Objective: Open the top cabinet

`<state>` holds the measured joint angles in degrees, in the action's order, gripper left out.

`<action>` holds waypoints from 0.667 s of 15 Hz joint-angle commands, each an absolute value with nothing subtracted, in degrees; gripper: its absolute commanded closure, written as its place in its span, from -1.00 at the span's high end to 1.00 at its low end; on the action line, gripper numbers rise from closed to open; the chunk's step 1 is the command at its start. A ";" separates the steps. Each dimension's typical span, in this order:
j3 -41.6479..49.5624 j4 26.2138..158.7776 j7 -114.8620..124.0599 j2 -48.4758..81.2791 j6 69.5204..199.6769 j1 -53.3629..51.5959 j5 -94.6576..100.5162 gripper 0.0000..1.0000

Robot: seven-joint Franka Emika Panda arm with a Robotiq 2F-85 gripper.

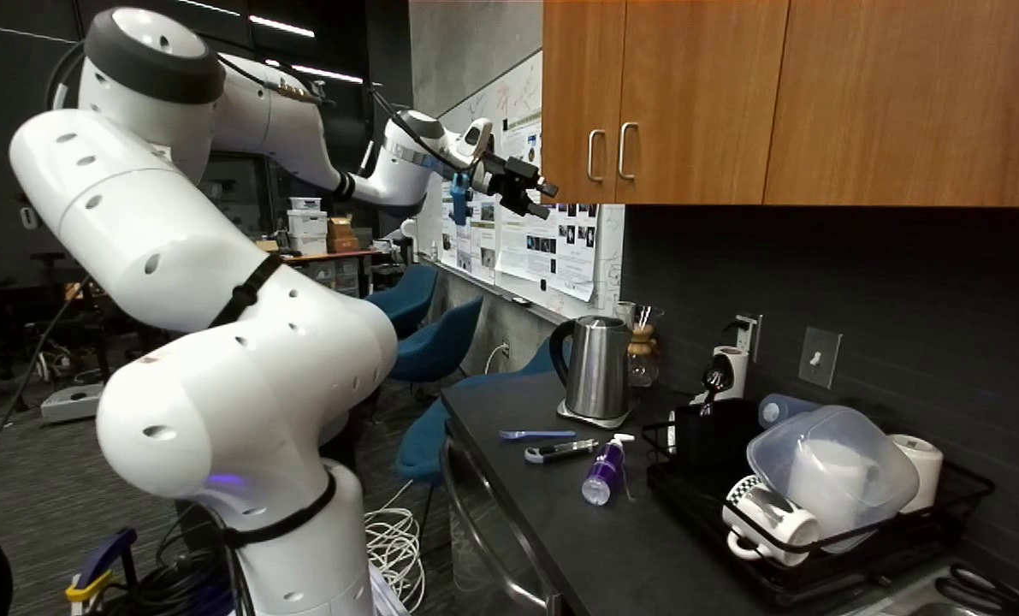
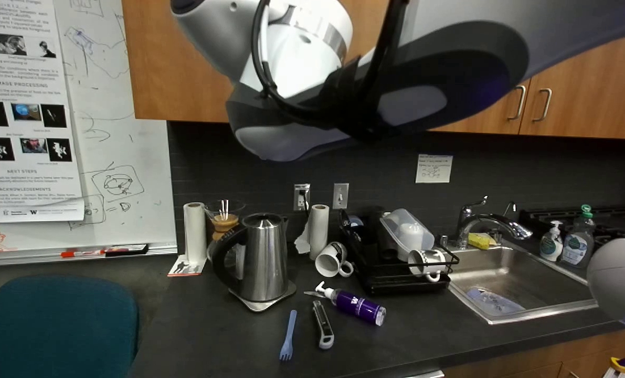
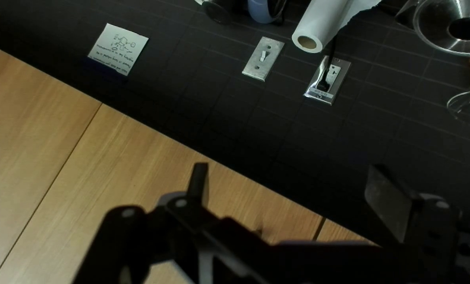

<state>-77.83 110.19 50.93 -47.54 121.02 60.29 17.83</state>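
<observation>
The brown wooden top cabinet (image 1: 697, 94) hangs on the wall with its doors shut. Two slim silver bar handles, a left handle (image 1: 595, 155) and a right handle (image 1: 626, 151), sit side by side near its lower edge. My gripper (image 1: 544, 200) is open and empty, beside the cabinet's near left lower corner in that exterior view and apart from the handles. In an exterior view the arm covers much of the cabinet (image 2: 181, 79), and the gripper is hidden. In the wrist view the open fingers (image 3: 289, 169) spread across the cabinet's lower edge (image 3: 140, 157); no handle shows there.
Another pair of handles (image 2: 543, 105) shows farther along the cabinets. Below, the dark counter (image 1: 560, 522) holds a kettle (image 1: 599, 368), a purple bottle (image 1: 605, 472), a dish rack (image 2: 401, 283) and a sink (image 2: 522, 273). A whiteboard (image 2: 118, 157) is beside the cabinet.
</observation>
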 commanded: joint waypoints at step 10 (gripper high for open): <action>-77.79 110.33 50.72 -50.62 123.36 63.03 19.79 1.00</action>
<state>-77.84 110.26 50.98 -48.49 121.50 60.91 18.52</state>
